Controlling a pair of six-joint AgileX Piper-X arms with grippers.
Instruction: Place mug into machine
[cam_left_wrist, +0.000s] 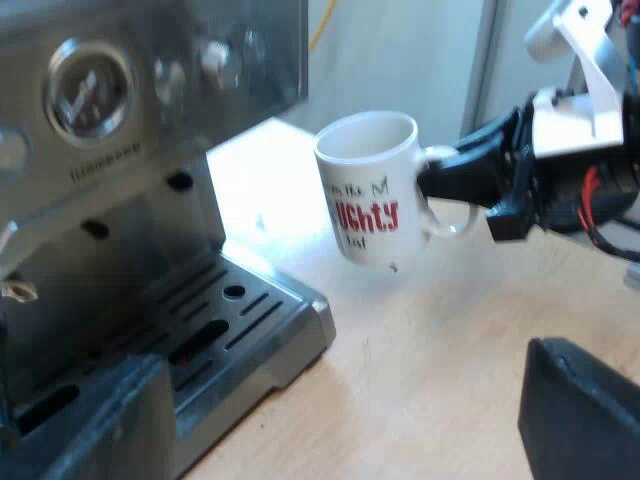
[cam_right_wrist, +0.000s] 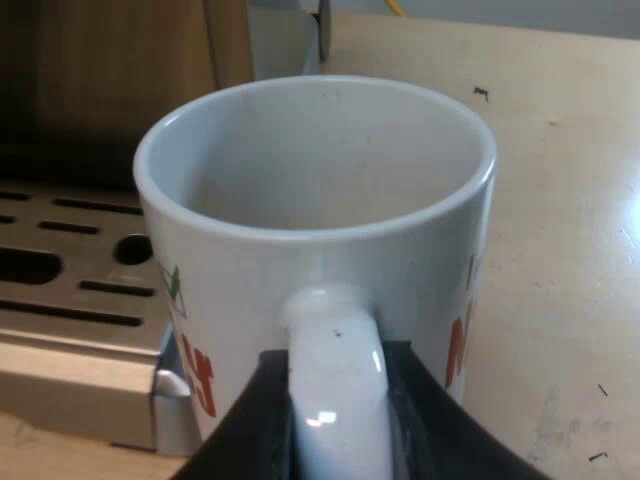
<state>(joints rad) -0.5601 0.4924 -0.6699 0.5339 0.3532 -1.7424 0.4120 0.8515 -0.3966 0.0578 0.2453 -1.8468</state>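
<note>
Holding: right jaws clenched on the mug (cam_left_wrist: 368, 190) by its handle (cam_right_wrist: 335, 385), with black fingers (cam_right_wrist: 250, 430) pressed against either side of the loop.
Mug position: mouth up with a slight tilt, apparently clear of the counter (cam_left_wrist: 440, 350); it is near the outer corner of the drip tray (cam_left_wrist: 235, 310) and not on it.
Mug look: white, with red and green lettering on its side.
Machine: espresso machine (cam_left_wrist: 130, 170) with a steel front, a round gauge (cam_left_wrist: 88, 88) and knobs (cam_left_wrist: 215, 60) above the recess over the slotted drip tray.
Left jaws: released, the two dark fingers (cam_left_wrist: 585, 410) spread wide. One is over the tray's near edge, the other over the counter, well apart from the mug.
Right wrist view: the mug's rim sits close to the camera, just beside the tray's edge, with the tray's slots beyond it and pale counter alongside.
</note>
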